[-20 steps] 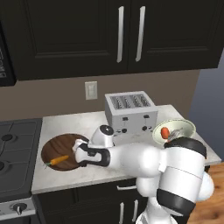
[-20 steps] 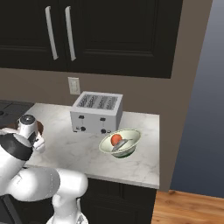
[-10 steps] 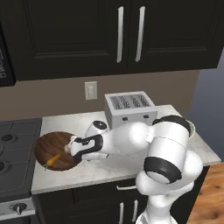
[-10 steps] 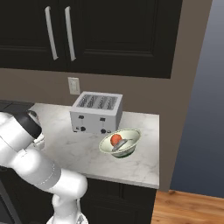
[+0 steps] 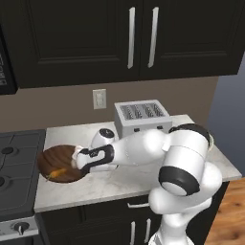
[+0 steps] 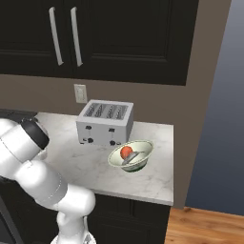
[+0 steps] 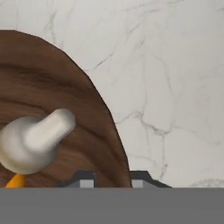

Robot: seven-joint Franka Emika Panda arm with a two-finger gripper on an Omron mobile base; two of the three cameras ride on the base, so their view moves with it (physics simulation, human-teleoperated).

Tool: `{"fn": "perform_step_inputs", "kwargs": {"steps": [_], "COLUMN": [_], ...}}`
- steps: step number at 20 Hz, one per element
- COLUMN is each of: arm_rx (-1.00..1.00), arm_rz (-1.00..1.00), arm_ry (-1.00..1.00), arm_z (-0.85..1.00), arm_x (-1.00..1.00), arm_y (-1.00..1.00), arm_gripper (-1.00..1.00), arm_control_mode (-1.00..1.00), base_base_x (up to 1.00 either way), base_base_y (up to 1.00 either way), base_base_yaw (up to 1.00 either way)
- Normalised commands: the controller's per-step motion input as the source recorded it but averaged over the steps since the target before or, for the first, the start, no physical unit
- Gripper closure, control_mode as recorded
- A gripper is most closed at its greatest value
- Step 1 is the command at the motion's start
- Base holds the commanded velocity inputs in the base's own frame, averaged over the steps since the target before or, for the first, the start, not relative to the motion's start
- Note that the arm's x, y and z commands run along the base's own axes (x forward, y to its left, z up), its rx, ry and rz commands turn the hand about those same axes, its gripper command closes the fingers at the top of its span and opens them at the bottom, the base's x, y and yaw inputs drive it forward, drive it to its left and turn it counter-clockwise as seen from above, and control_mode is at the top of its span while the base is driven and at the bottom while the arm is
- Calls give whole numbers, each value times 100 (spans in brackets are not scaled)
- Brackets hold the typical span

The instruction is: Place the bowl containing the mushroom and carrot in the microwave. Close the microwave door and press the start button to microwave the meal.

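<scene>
The dark wooden bowl sits at the counter's left end beside the stove. It holds the orange carrot and the whitish mushroom. My gripper reaches low over the bowl's right rim. In the hand view the gripper straddles the rim of the bowl, one fingertip inside and one outside. The jaws stand narrow, and I cannot see whether they pinch the rim. A tip of the carrot peeks from under the mushroom. The microwave's black edge with pale buttons shows at the far left, above the stove.
A silver toaster stands at the back of the marble counter, behind my arm. A pale bowl holding a red item sits right of the toaster. The stove borders the counter's left end. Dark cabinets hang overhead.
My arm has moved a little left, keeping the hand at the bowl's right rim. The jaws have narrowed from wide open.
</scene>
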Motion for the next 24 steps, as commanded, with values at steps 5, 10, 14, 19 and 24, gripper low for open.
{"fn": "perform_step_inputs", "kwargs": {"steps": [5,10,14,19,24], "arm_rx": [9,11,7,0,0], "arm_rz": [0,0,0,0,0], "arm_ry": [-5,-16,-16,-5,0], "arm_z": [29,40,50,70,97], "arm_x": [-1,-16,-32,-49,-44], "arm_y": [-35,-57,-52,-69,-73], "arm_gripper": [100,100,100,100,100], "arm_control_mode": [-100,-100,-100,-100,-100], "base_base_x": [0,0,0,0,0], "base_base_y": [0,0,0,0,0], "base_base_yaw": [0,0,0,0,0]}}
